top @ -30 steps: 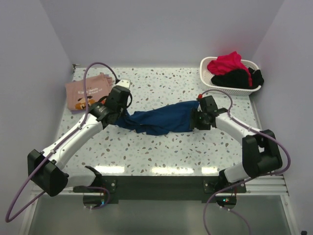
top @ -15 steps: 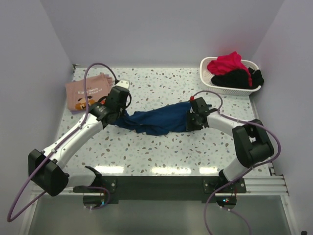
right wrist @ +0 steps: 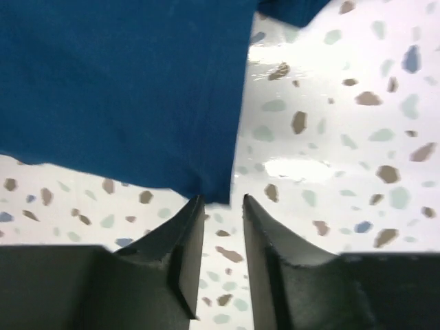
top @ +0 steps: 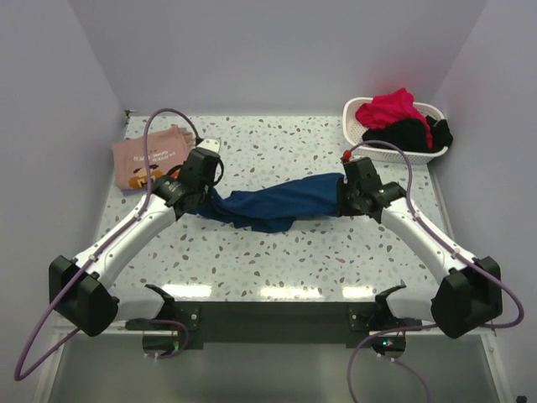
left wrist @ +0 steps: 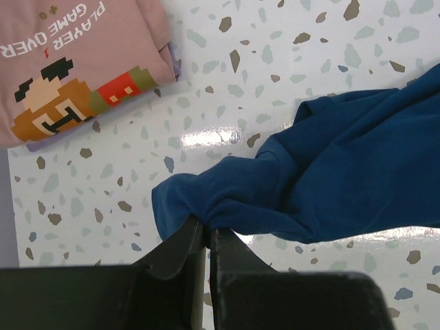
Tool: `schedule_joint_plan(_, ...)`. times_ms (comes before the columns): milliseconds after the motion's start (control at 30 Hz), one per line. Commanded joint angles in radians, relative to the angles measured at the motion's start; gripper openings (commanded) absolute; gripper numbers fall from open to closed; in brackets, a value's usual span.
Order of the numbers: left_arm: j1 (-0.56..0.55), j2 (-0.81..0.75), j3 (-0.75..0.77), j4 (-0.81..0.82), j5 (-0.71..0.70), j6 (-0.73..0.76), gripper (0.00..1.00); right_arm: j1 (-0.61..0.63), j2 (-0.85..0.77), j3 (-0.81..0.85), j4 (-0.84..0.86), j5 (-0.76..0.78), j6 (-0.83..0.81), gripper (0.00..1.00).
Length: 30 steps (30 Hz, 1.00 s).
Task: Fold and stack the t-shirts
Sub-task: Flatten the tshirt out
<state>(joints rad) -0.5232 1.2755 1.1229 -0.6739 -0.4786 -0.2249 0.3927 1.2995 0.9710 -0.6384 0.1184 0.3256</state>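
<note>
The dark blue t-shirt (top: 277, 203) lies bunched and stretched in a band across the middle of the table; its print is hidden. My left gripper (top: 201, 200) is shut on its left end, and the left wrist view shows the jaws (left wrist: 207, 230) pinching a fold of blue cloth (left wrist: 330, 165). My right gripper (top: 346, 198) is at the shirt's right end. In the right wrist view its jaws (right wrist: 223, 199) stand apart, with the corner of the blue cloth (right wrist: 124, 89) just beyond the fingertips. The salmon-pink t-shirt (top: 151, 156) lies folded at the far left, print up (left wrist: 75, 62).
A white basket (top: 352, 126) at the far right corner holds a red cloth (top: 386, 107) and a black cloth (top: 411, 134). Walls close the table on the left, back and right. The speckled tabletop (top: 277, 252) shows in front of the shirt.
My right arm has risen, and the shirt's right end has stayed nearly where it was, so the shirt is about as long as before. The left gripper has held its place on the cloth.
</note>
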Motion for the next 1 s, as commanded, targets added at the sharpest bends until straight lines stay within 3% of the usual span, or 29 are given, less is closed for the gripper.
schedule_joint_plan(0,0.012,-0.016,-0.012,0.037,0.003,0.022,0.00,0.005,-0.040,0.023,-0.124,0.098,-0.034,0.35)
schedule_joint_plan(200,0.014,-0.018,-0.015,0.039,0.005,0.022,0.00,0.005,0.009,-0.028,-0.050,0.069,-0.019,0.51)
schedule_joint_plan(633,0.029,-0.001,-0.031,0.057,0.011,0.030,0.00,0.003,0.141,-0.129,0.161,-0.147,0.029,0.53)
schedule_joint_plan(967,0.043,0.013,-0.035,0.063,0.017,0.033,0.00,0.008,0.239,-0.138,0.244,-0.149,0.035,0.51)
